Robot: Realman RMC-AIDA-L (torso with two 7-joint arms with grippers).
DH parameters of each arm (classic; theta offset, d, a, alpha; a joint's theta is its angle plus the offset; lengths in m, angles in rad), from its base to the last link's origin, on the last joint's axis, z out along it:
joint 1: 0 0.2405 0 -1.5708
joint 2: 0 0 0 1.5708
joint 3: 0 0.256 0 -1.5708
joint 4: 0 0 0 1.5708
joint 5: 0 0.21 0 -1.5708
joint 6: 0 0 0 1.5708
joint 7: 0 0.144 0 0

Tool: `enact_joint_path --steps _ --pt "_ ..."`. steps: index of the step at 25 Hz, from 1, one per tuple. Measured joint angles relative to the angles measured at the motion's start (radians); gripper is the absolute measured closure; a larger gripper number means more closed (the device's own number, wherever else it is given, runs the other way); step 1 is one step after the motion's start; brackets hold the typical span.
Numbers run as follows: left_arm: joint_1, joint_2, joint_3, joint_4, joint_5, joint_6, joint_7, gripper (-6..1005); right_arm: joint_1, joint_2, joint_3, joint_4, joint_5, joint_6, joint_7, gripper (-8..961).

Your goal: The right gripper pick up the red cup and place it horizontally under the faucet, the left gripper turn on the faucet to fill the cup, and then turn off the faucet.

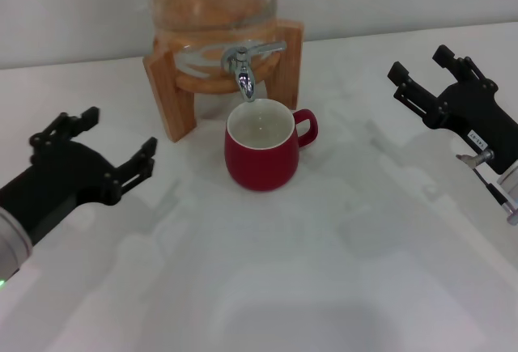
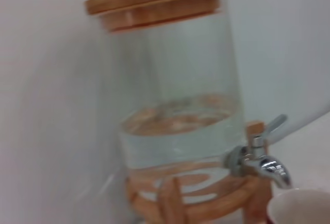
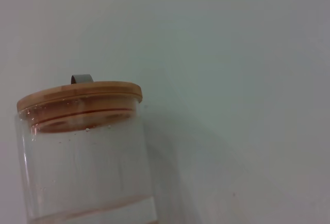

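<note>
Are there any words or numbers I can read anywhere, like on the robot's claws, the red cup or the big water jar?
Small white sticker on the right gripper: it has dark marks, too small to read.
Red cup: no writing.
Glass jar and its faucet: no writing.
Left gripper: no writing.

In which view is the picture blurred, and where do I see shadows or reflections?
Left wrist view: glass jar and faucet look soft, blurred. Head view: sharp; faint shadows on the table beside the red cup; highlights on the chrome faucet.
</note>
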Motion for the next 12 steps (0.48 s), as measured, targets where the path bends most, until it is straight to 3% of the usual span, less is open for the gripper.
enact_joint_path --steps 6,12 --pt "0.042 -0.001 0.003 -0.037 -0.261 -0.030 0.256 161 0.000 0.000 0.000 0.000 0.000 0.001 0.000 81" --pt "0.074 0.001 -0.014 -0.119 -0.671 0.014 0.620 162 0.006 0.000 0.004 0.000 0.000 0.012 0.000 81"
